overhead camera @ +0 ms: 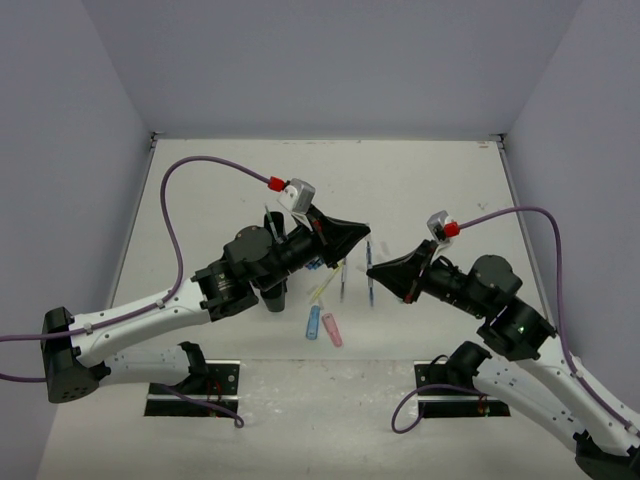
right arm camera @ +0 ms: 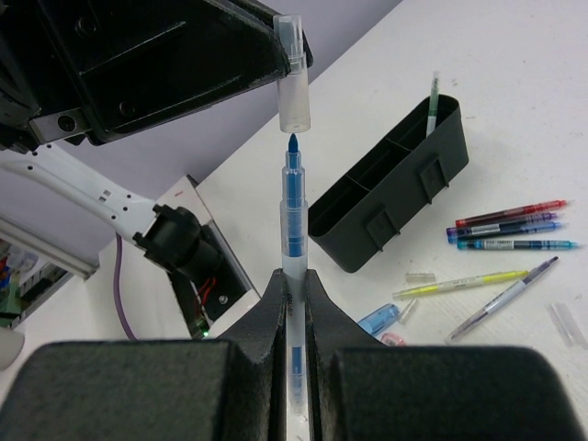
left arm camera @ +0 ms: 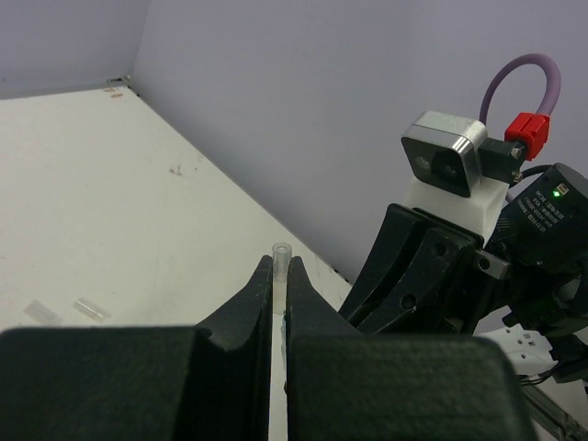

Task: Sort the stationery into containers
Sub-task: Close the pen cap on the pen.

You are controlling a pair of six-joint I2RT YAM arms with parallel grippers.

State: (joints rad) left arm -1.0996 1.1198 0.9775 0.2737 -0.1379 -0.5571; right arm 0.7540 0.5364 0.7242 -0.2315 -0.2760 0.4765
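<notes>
My right gripper is shut on a blue pen, whose uncapped tip points up at a clear cap. My left gripper is shut on that cap, just above the pen's tip and apart from it. The black organiser lies on the table under the left arm, with a green pen standing in its end compartment. Red, purple and blue pens, a yellow-green pen and a grey-purple pen lie loose.
A chunky blue piece and a pink piece lie near the front of the group. Loose clear caps sit among the pens. The right arm's wrist camera is close to my left fingers. Grey walls enclose the table.
</notes>
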